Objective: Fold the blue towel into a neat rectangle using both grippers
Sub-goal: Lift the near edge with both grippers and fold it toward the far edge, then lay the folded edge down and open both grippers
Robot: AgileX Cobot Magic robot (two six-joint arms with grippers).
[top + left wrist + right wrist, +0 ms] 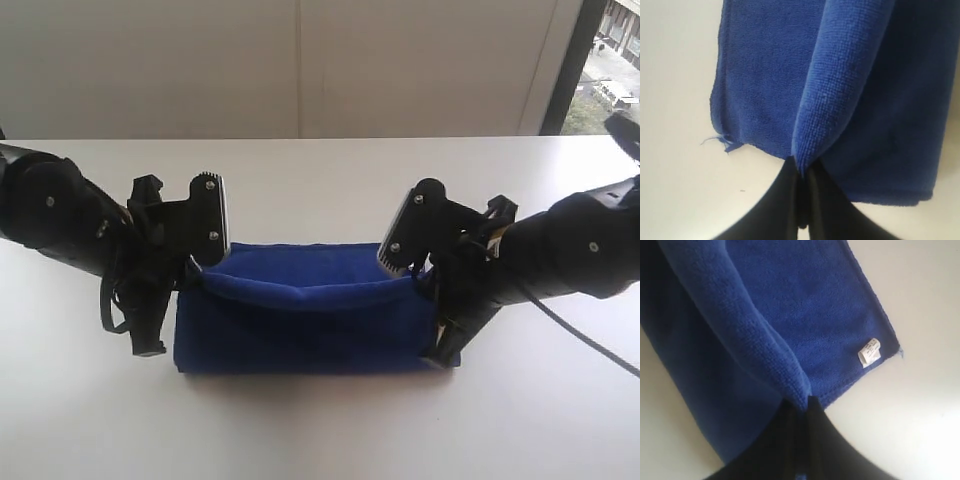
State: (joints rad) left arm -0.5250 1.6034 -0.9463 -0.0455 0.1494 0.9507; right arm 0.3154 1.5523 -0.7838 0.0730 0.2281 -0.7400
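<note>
Blue towel (pixel 310 330) lies at the middle of the white desk (pixel 320 440), long side across my exterior view, partly doubled over.

Left hand (pixel 195 268): on its wrist camera the fingers are pressed together on a ridge of blue cloth, left hand (pixel 802 172) pinching the fold right at its end. Clamped on the towel.

Right hand (pixel 425 275): same picture from its own camera, right hand (pixel 802 407) closed tight on the raised fold at the other short end. Clamped on the towel.

Between the two hands the gripped edge stands off the layer below and sags in the middle (a shallow hammock shape). The rest of the cloth lies flat on the desk.

Small white tag (pixel 869 352) sits on the flat layer near a corner, close to the right hand but not under it. A loose thread (pixel 715 141) frays out from the corner near the left hand.

In the way: both black arm ends cover the towel's short ends in the exterior view, so I read the pinch points only from the wrist cameras. A black cable (pixel 585 340) trails from the right arm over the desk, clear of the cloth.

Around: pale wall (pixel 300 60) behind, window (pixel 615 70) at far right.
</note>
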